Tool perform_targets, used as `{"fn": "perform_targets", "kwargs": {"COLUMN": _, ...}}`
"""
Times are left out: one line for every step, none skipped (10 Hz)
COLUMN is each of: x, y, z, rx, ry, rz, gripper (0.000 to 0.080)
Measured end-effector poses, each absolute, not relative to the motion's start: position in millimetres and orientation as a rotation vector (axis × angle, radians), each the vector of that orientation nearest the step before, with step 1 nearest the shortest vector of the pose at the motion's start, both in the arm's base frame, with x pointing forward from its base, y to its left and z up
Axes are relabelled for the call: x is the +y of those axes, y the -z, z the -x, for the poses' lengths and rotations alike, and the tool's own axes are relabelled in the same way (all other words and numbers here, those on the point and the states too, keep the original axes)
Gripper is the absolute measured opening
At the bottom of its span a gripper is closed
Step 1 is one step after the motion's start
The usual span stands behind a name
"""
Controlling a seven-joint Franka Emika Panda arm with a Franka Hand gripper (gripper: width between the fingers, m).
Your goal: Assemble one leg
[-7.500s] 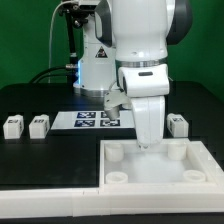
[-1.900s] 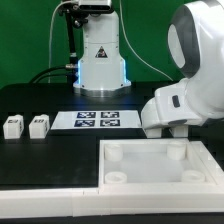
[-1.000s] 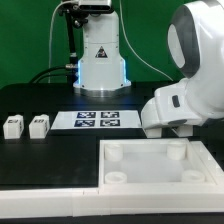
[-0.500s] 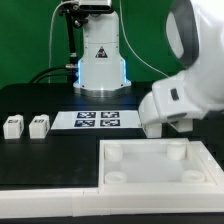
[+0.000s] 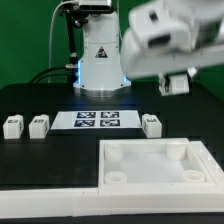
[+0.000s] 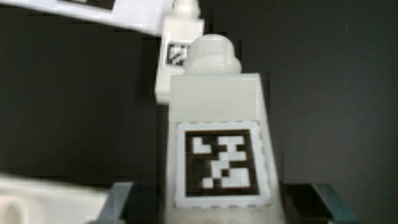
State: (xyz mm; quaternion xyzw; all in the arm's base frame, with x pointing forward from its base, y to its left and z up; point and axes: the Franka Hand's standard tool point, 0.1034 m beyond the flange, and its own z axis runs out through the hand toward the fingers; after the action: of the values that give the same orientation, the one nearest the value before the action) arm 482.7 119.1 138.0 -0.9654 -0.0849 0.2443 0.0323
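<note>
My gripper (image 5: 176,83) hangs high at the exterior view's right, blurred by motion, shut on one leg (image 6: 219,150). In the wrist view that white blocky peg fills the middle, its black-and-white tag facing the camera. The dark fingers (image 6: 125,203) press its two sides. Another leg (image 5: 152,124) stands on the black table below, just behind the white tray (image 5: 205,160); in the wrist view this leg (image 6: 178,52) shows small beyond the held one. Two more legs (image 5: 13,127) (image 5: 38,126) stand at the exterior view's left.
The marker board (image 5: 97,120) lies flat at the table's middle back, in front of the arm's base (image 5: 98,60). The large white tray with round corner sockets takes up the front right. A strip of the marker board (image 6: 80,8) shows in the wrist view.
The arm has risen from the table at the right, taking a leg up with it. The leg beside the tray, hidden behind the arm before, now shows.
</note>
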Motion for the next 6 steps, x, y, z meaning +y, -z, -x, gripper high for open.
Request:
{"fn": "perform_targets", "kwargs": {"x": 119, "y": -131.6, "z": -484, "rx": -0.261, "ry": -0.567, "rz": 3.011, "gripper": 0.0291}}
{"fn": "perform_targets", "kwargs": {"x": 118, "y": -126.6, "z": -482, "rx": -0.257, "ry": -0.445, "rz": 3.033, "gripper": 0.0291}}
{"fn": "perform_targets", "kwargs": {"x": 117, "y": -128.0, "z": -486, "rx": -0.253, "ry": -0.317, "rz": 3.049, "gripper": 0.0291}}
{"fn": "perform_targets", "kwargs": {"x": 116, "y": -130.7, "z": -494, "rx": -0.252, "ry": -0.145, "rz": 3.060, "gripper": 0.0291}}
{"fn": "perform_targets", "kwargs": {"x": 109, "y": -144.5, "z": -513, "rx": -0.306, "ry": -0.041, "rz": 3.056, "gripper": 0.0291}}
{"fn": "perform_targets", "kwargs": {"x": 104, "y": -164.1, "z": -543, "rx": -0.315, "ry": 0.063, "rz": 3.051, "gripper": 0.0291}}
